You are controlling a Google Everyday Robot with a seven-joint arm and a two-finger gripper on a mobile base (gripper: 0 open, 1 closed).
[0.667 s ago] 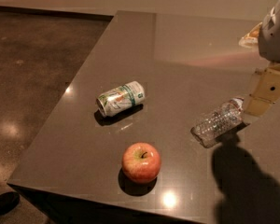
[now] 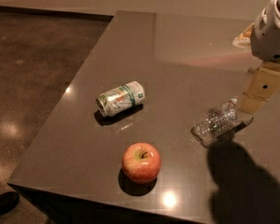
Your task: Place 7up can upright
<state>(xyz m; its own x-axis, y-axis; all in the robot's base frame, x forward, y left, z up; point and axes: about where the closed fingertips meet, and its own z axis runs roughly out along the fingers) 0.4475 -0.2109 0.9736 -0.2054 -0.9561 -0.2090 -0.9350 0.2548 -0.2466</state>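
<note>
7up can (image 2: 121, 98) is lying on its side on the surface (image 2: 177, 55), left of centre, with the apple (image 2: 141, 162) sitting near it toward the front edge. Gripper (image 2: 257, 92) is hanging at far right, just beside the lying water bottle (image 2: 215, 123); jaws are wide open.

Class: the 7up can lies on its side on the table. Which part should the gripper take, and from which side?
Grip the 7up can across the middle of its round body, coming down from above. It lies on its side, ends pointing roughly left and right, with its curved flanks exposed. The gripper hangs at the right edge, by the water bottle.
</note>
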